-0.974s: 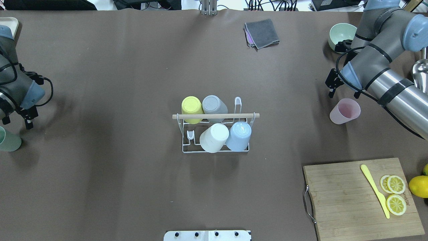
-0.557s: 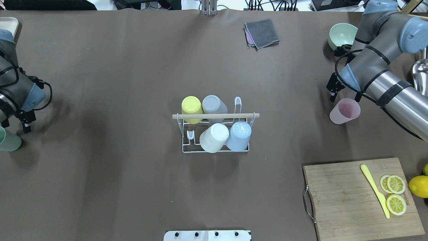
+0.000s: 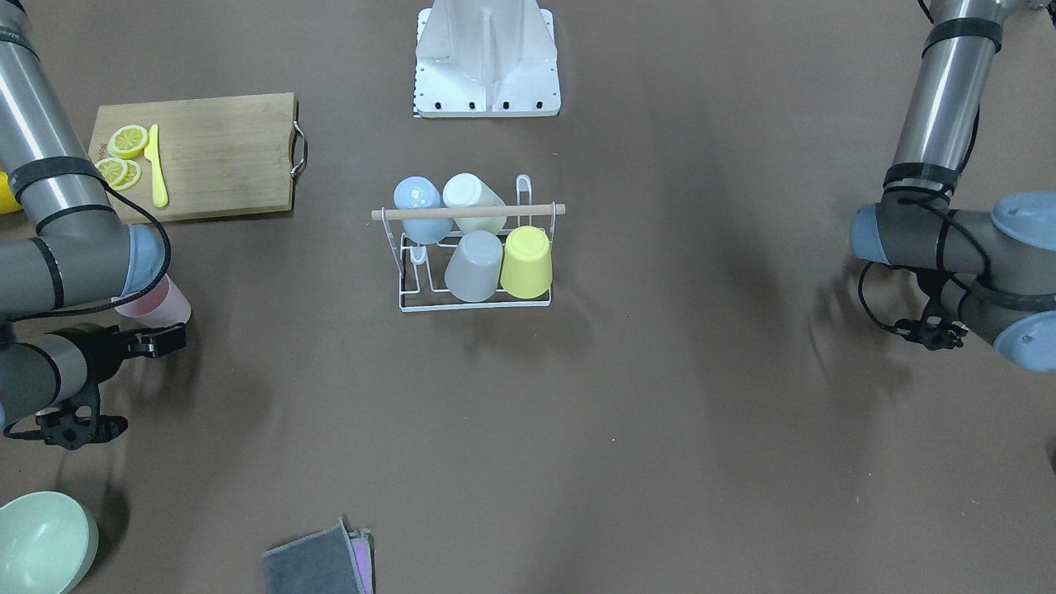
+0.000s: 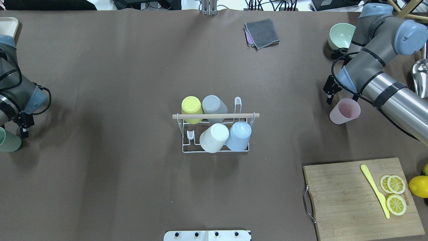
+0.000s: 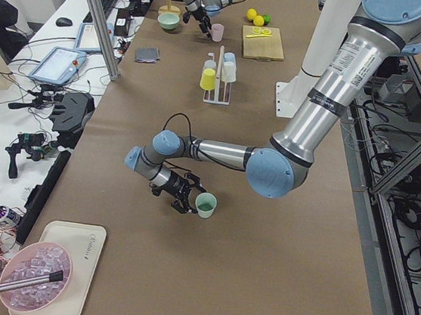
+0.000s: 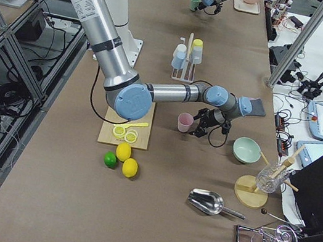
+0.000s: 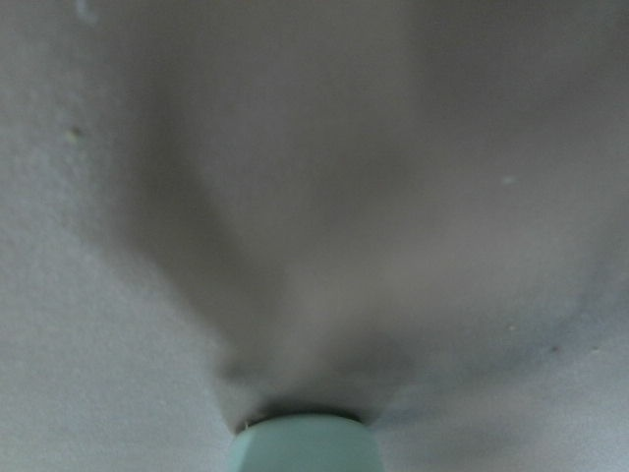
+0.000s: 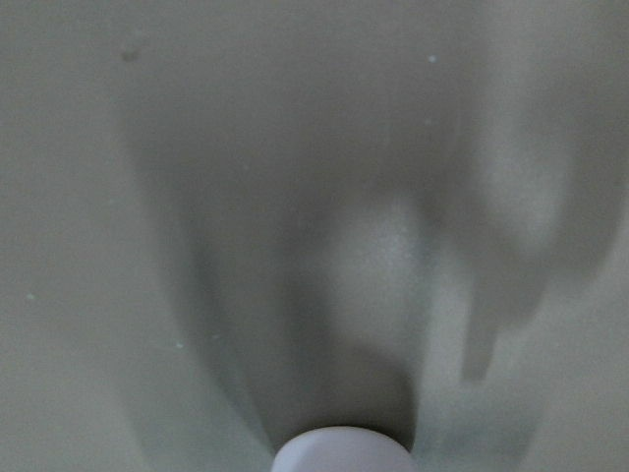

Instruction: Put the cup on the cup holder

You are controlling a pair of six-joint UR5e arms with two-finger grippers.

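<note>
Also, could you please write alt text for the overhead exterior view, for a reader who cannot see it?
A wire cup holder at the centre of the table carries four upturned cups. The right gripper is by an upright pink cup at right; the left gripper is by a green cup at the left edge.

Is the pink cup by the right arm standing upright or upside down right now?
Upright. The pink cup stands on its base with its open mouth facing up, and its inside is visible from overhead.
</note>
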